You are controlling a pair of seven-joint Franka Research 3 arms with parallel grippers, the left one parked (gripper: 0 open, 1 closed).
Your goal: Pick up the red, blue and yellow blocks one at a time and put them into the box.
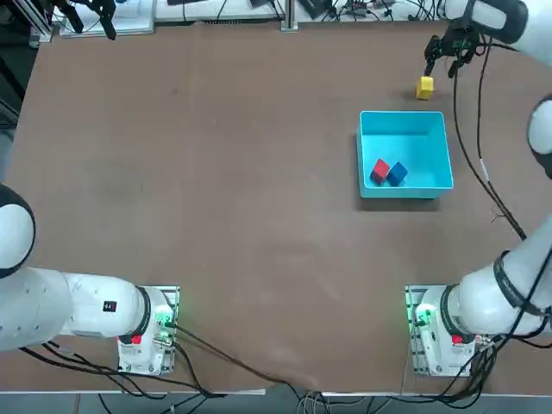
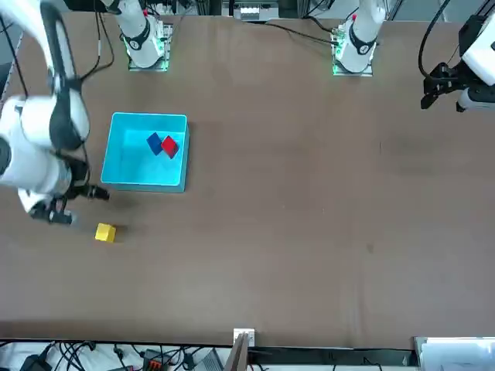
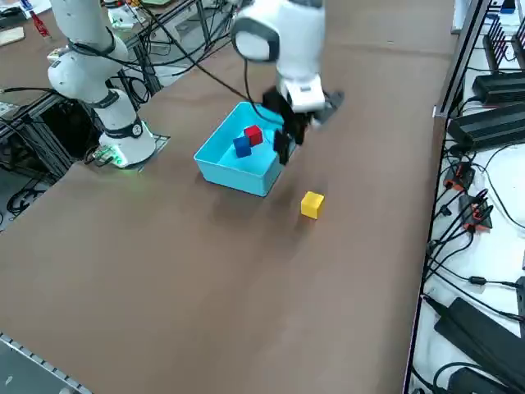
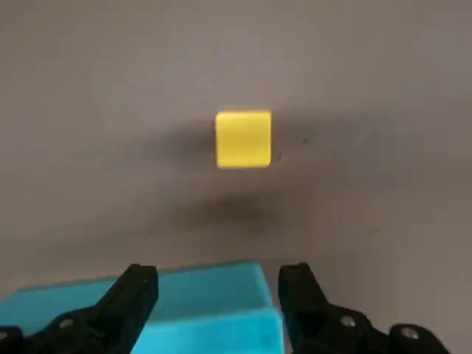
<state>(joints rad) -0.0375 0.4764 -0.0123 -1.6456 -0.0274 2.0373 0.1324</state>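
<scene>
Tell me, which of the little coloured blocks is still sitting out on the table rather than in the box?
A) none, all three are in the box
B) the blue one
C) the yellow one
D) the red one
C: the yellow block lies on the bare table beyond the box, while the red block and blue block sit inside it; the right gripper hangs open and empty above the table close to the yellow block.
</scene>
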